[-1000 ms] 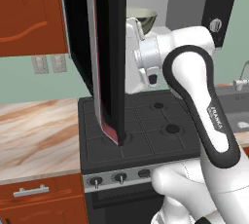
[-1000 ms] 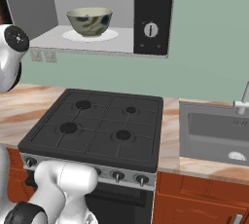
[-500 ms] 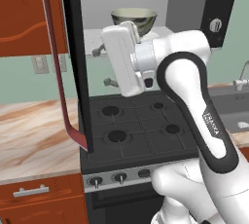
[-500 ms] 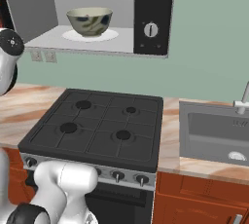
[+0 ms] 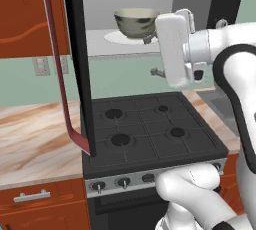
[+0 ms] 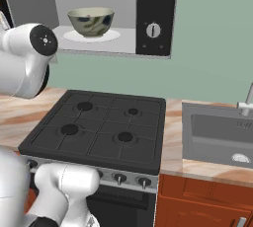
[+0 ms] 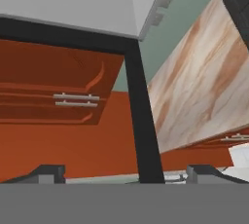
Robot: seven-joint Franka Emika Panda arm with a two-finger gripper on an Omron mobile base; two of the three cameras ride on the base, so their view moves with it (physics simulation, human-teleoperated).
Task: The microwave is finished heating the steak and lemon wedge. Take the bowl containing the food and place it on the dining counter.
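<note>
On the turntable (image 6: pixel 92 35) inside the open microwave (image 6: pixel 154 14) sits the bowl (image 6: pixel 91 21), jaws apart, holding nothing.

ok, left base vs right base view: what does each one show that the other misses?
Left base view alone: the open microwave door edge-on with its red handle, and a drawer handle below the counter.

Right base view alone: a clear view of the microwave's black panel with white knob and the sink.

Shared: the bowl on the white turntable, the four-burner stove, and the marble counter.
</note>
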